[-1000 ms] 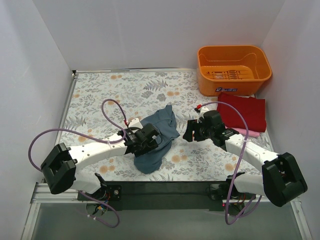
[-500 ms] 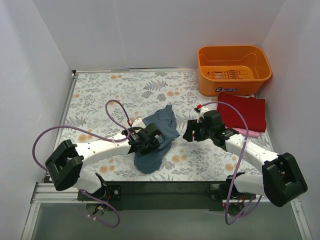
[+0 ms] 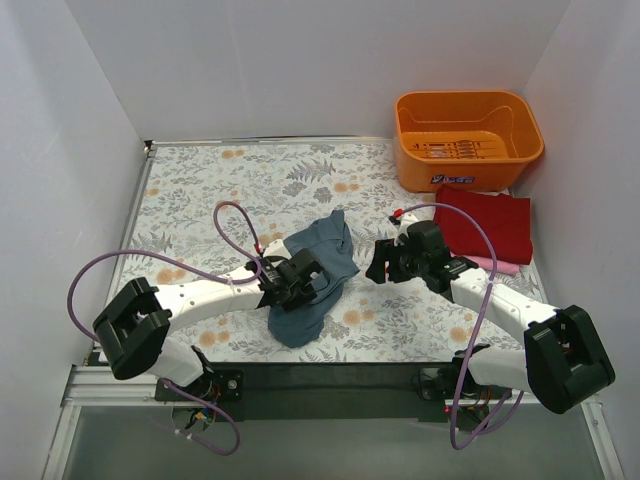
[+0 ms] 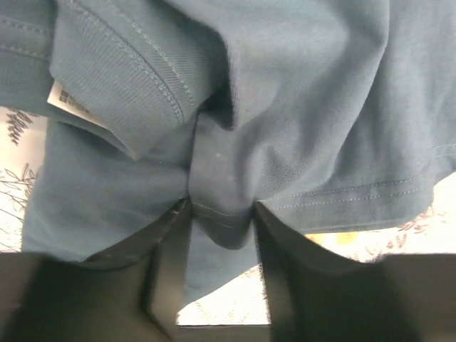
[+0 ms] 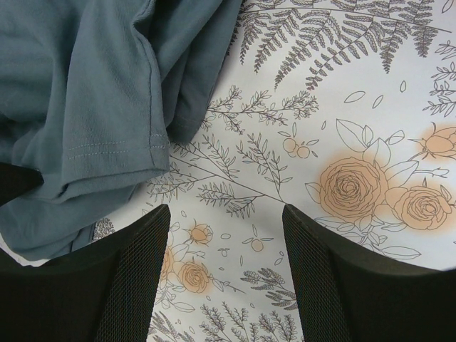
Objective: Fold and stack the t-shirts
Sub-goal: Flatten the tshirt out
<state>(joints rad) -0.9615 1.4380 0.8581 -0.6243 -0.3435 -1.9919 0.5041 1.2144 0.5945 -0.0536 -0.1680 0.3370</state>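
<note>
Looking down from the top camera, I lose much of the slate blue-grey t-shirt [image 3: 332, 250] under the left gripper [image 3: 300, 283], whose body covers the middle of the crumpled heap. The shirt lies unfolded on the flowered table [image 3: 200, 190], near the front edge and between the two arms.

The pink t-shirt [image 3: 497, 266] shows only as a thin strip below the dark red t-shirt [image 3: 490, 225], so it seems to lie under it, though I cannot be sure. Both sit folded at the right, just in front of the orange basket [image 3: 415, 170].

The left wrist view is mostly filled with blue-grey cloth, with tablecloth showing at the left and lower right. A white label [image 4: 68, 100] peeks out by a ribbed hem. There the left gripper's jaws stand partly closed, and a fold of the shirt fills the gap and touches both fingers [image 4: 171, 249], but it is still closing on that fold.

The right gripper [image 3: 378, 268] hangs just beside the shirt's right edge. In its own view its jaws stand wide apart over bare tablecloth, holding nothing. The shirt's hem lies at the upper left, beyond the left finger.

Compared with a second ago, the left arm's elbow has swung inward and the gripper has crept slightly further onto the heap. Its jaws have narrowed. The right arm, the folded pair and the basket have not moved.
</note>
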